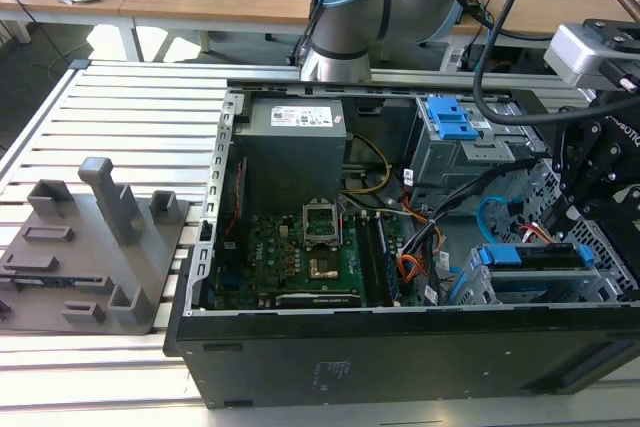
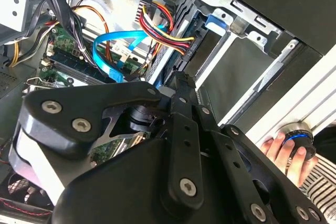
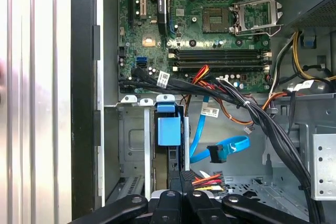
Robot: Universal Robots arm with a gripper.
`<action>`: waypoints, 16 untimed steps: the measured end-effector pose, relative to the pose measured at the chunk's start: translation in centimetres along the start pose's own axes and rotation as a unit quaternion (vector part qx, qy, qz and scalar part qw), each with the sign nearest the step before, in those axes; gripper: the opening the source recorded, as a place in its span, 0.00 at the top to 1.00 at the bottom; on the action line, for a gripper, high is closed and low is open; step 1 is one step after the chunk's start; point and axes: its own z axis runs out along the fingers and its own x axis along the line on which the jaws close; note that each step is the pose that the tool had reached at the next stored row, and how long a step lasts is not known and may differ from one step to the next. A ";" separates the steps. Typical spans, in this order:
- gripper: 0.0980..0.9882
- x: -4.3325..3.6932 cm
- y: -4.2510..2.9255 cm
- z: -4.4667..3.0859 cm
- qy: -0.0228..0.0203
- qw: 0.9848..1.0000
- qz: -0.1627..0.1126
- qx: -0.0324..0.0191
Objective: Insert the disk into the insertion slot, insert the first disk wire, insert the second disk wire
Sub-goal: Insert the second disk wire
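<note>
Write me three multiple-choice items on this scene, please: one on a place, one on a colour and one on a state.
1. In the exterior view, where does the grey fixture stand relative to the computer case?
A) on the exterior view's left
B) on the exterior view's right
C) inside it
2. In the first wrist view, the looped cable is:
A) green
B) light blue
C) white
3. The computer case is:
A) closed
B) open, motherboard exposed
C) wrapped in film
Answers: 1 A, it sits on the slatted table beside the case; 2 B, its loop is plainly light blue; 3 B, the board shows.
</note>
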 end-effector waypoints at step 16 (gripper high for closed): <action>0.77 -2.72 0.32 0.08 0.002 0.999 -0.048 0.001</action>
